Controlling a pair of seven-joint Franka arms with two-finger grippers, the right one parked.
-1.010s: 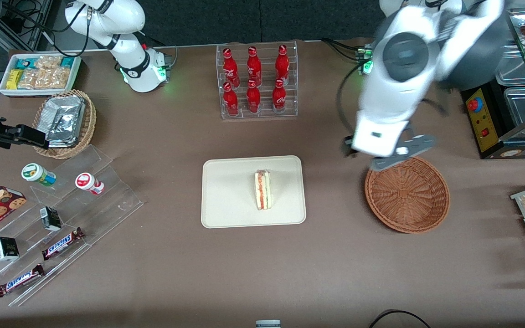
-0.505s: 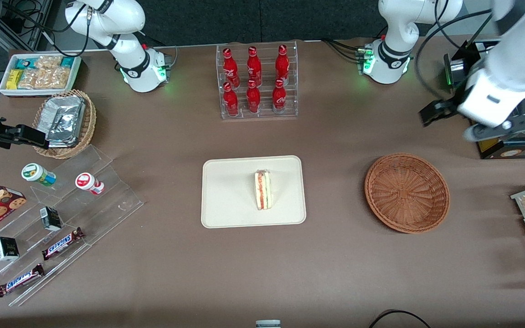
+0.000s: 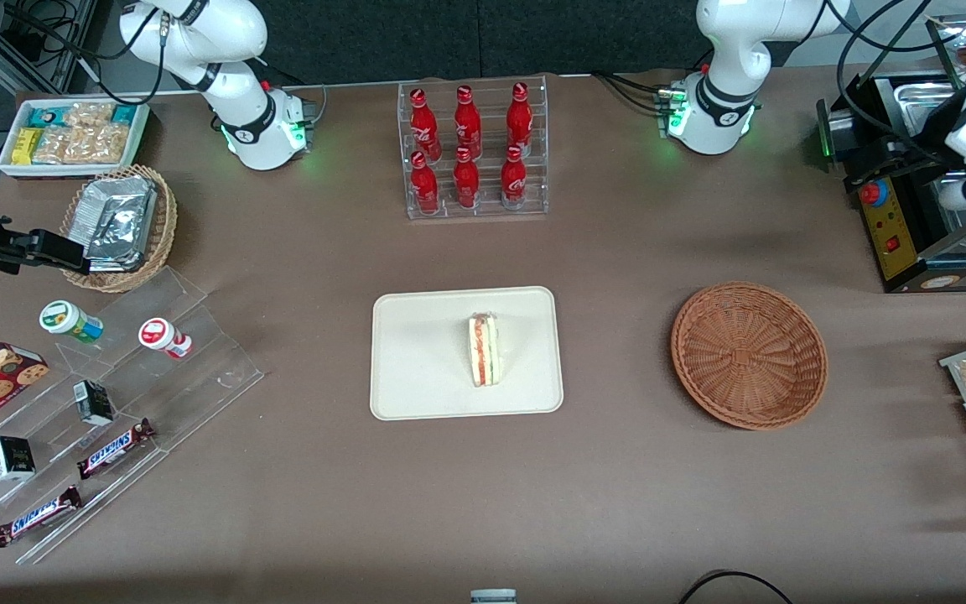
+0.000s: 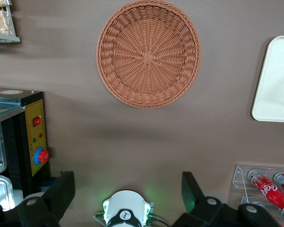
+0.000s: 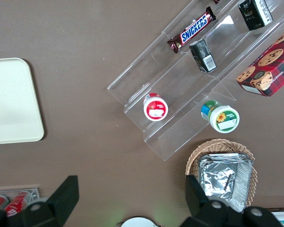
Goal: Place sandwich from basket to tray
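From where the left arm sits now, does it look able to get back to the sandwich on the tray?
Probably yes. The sandwich lies exposed on the tray with nothing over it, and the gripper, jaws open, is high above the table by the black machine.

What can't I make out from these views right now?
1. Pincer: open in the left wrist view; the front view shows it dark against the black machine, at the working arm's end.
2. Sandwich: only a sliver shows in the left wrist view, cut by the edge.
3. Tray: both wrist views cut it off.
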